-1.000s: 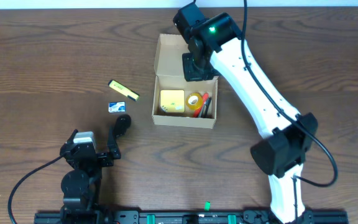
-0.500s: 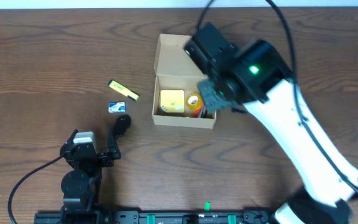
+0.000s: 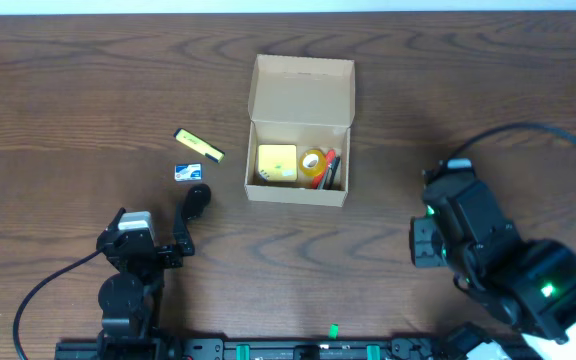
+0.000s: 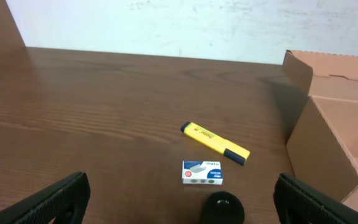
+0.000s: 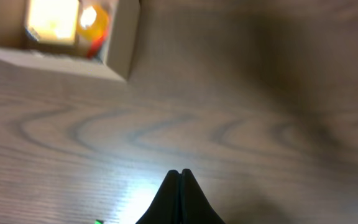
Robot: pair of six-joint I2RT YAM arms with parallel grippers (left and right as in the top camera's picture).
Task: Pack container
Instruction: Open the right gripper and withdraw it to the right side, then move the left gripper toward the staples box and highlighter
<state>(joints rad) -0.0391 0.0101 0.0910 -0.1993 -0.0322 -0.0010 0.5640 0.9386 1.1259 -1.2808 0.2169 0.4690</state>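
The tan cardboard container (image 3: 299, 190) stands open at the table's middle, its flap lid (image 3: 303, 95) lying back. Inside are a yellow block (image 3: 276, 163), a tape roll (image 3: 314, 162) and red and black pens (image 3: 331, 170). It also shows in the left wrist view (image 4: 337, 134) and the right wrist view (image 5: 120, 43). A yellow highlighter (image 3: 199, 144) (image 4: 215, 139) and a small white-and-blue box (image 3: 187, 171) (image 4: 202, 172) lie left of it. A black round object (image 3: 197, 196) (image 4: 222, 208) lies in front of them. My left gripper (image 4: 179, 202) is open and empty near the front edge. My right gripper (image 5: 180, 173) is shut and empty, high over the table's right front.
The right arm's body (image 3: 508, 265) fills the lower right of the overhead view. The left arm (image 3: 133, 262) rests at the front left. A rail (image 3: 298, 350) runs along the table's front edge.
The right arm has pulled back from over the container to the table's front right, leaving the container fully in view. The left arm has not moved.
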